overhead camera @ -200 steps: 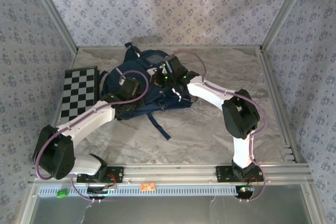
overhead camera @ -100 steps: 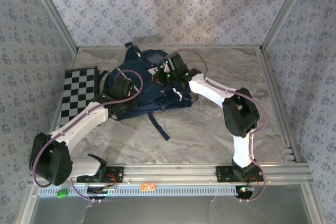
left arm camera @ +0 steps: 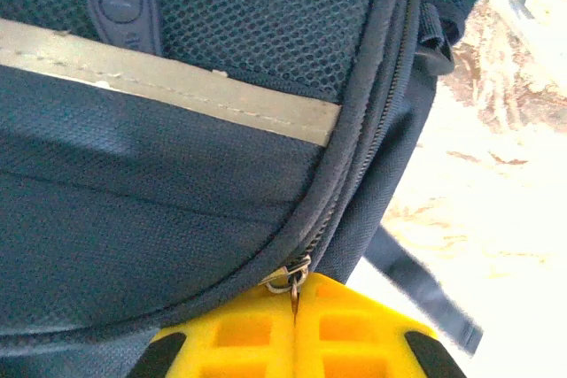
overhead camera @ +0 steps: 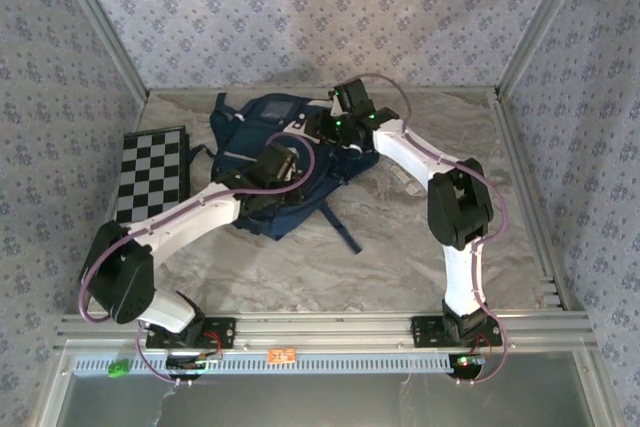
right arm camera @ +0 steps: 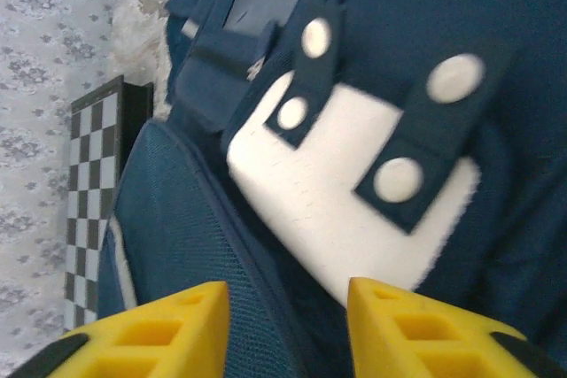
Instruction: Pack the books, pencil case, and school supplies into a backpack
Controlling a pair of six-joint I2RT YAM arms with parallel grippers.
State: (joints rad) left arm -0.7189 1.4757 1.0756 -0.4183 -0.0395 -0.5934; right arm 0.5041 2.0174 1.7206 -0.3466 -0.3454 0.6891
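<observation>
Backpack (overhead camera: 245, 142) flat on table (overhead camera: 420, 237), far centre. Left gripper (left arm camera: 295, 294) clenched on zip pull (left arm camera: 292, 273). Right gripper (right arm camera: 285, 294) released, jaws apart over white patch (right arm camera: 354, 183). Risk of dragging whole bag instead of unzipping, nothing bracing it; risk of slipping off thin pull.

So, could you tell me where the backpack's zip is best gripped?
Probably by the metal pull at the curved seam of the backpack, from the outer edge: it juts clear of the fabric, where the left fingers pinch it.
</observation>
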